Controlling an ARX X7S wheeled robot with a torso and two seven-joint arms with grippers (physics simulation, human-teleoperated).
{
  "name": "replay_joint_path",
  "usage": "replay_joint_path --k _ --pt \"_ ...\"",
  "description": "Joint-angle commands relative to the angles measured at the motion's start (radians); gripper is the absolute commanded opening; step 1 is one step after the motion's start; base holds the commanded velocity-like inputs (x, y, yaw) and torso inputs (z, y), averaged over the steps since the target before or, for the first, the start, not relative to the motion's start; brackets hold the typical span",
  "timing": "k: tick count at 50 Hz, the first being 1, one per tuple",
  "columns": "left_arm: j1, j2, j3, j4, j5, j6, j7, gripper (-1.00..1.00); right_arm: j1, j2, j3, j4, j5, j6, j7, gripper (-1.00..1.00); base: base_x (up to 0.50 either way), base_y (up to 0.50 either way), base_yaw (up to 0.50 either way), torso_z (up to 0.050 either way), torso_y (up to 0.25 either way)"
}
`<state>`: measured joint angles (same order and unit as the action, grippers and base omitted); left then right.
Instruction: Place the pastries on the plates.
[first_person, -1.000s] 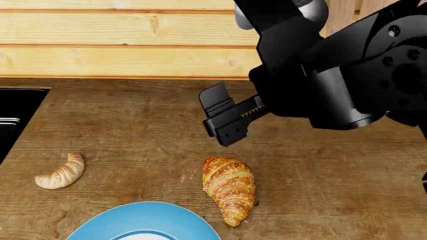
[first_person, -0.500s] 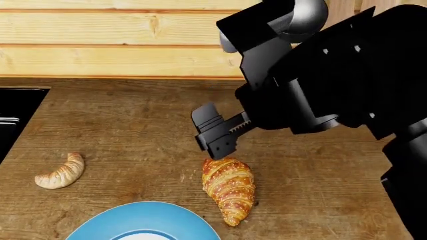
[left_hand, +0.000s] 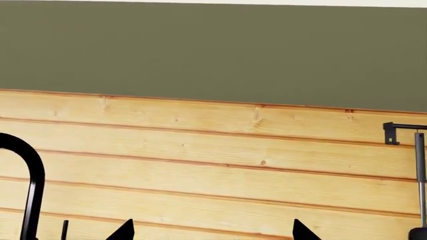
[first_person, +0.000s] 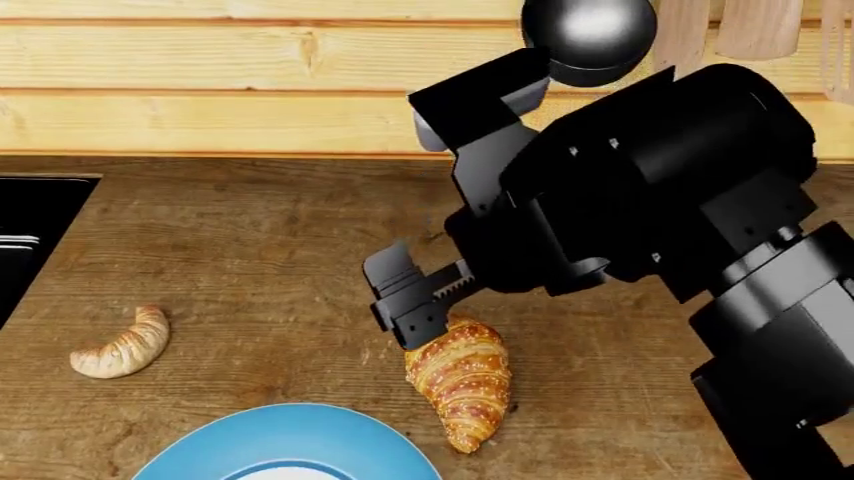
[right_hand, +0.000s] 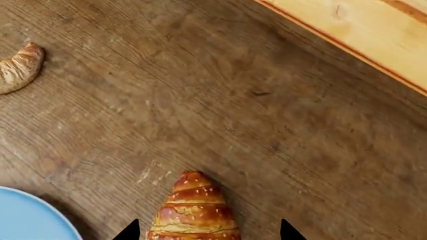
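Step in hand, by judgement: the approach to the first pastry, neither pastry yet on a plate. Right gripper (first_person: 430, 322), black, jaws spread wide and empty, tips straddling the far end of the plump golden-brown flaky croissant (first_person: 459, 380), which lies flat on the counter just beside the round sky-blue-rimmed plate (first_person: 287, 440). Next move, by judgement: lower a little further, centre the jaws on the thicker body, close, then lift and carry the short way to the plate. Small pale beige ridged crescent roll (first_person: 124, 344): on the counter, well apart from the croissant, untouched. Second plate: not in view. Left gripper (left_hand: 212, 234): raised and facing the wall, only two jaw tips showing, set apart, nothing between them. Counter (first_person: 267, 250): dark brown weathered wood with visible grain. Room: pale horizontal pine planks (left_hand: 213, 150) behind, olive-green wall above, a dark recess at the counter's left edge.
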<state>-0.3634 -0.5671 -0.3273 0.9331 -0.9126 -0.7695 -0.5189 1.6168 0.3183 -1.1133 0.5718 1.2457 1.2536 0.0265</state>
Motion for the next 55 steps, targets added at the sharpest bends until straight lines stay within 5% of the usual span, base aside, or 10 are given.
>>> replay_joint_path --k 1,53,54,55 --pt "0.006 -0.003 0.002 0.007 -0.008 0.002 -0.009 1.00 -0.034 -0.028 -0.019 0.031 -0.014 -0.028 -0.022 1.00 0.00 0.00 0.00 0.000 0.000" --pt "0.016 -0.040 -0.009 0.036 -0.078 0.009 -0.060 1.00 -0.174 -0.012 -0.050 0.039 -0.007 -0.049 0.015 1.00 0.00 0.00 0.00 0.000 0.000" --pt "0.016 -0.040 -0.009 0.034 -0.078 0.010 -0.060 1.00 -0.175 -0.012 -0.048 0.036 -0.005 -0.046 0.022 -1.00 0.00 0.00 0.00 0.000 0.000" --pt "0.016 -0.041 -0.009 0.032 -0.076 0.011 -0.060 1.00 -0.175 -0.011 -0.048 0.032 -0.003 -0.044 0.021 -1.00 0.00 0.00 0.00 0.000 0.000"
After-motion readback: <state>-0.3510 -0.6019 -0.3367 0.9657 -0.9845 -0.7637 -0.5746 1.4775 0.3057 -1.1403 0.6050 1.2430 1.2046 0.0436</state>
